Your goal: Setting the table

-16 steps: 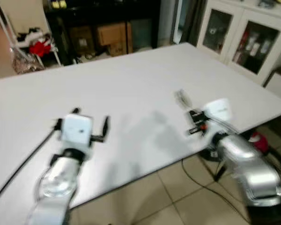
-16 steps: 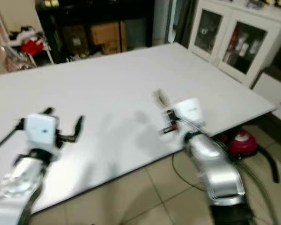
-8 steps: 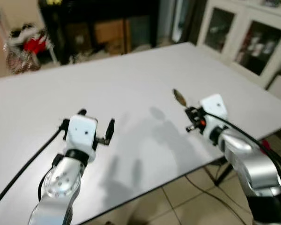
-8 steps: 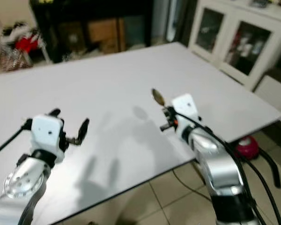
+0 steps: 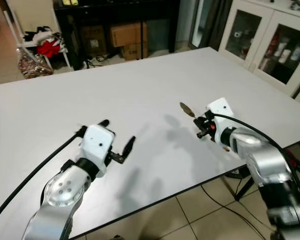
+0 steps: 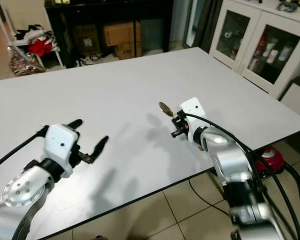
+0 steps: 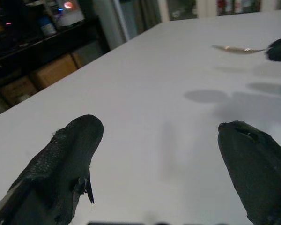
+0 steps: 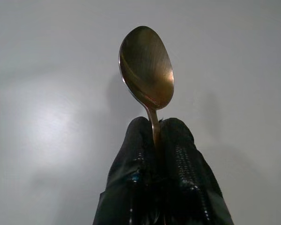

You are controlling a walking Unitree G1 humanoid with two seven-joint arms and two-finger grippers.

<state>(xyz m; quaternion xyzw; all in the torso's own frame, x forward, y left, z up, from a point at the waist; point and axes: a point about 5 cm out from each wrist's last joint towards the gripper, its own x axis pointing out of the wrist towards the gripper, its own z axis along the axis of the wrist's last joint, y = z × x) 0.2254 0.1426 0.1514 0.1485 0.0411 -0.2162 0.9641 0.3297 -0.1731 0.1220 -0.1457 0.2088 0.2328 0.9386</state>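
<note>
A large white table is spanning most of the head views, its top matte and plain, its near edge running diagonally above a floor of pale square tiles. Soft grey shadows are falling on the tabletop near its middle and toward the near edge. A black cable is trailing across the table's near left part. On the floor beneath the table's near right corner, a red object is sitting, with dark cords lying on the tiles beside it.

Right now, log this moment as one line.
right pincer: shut on spoon above table | left pincer: open, empty
</note>
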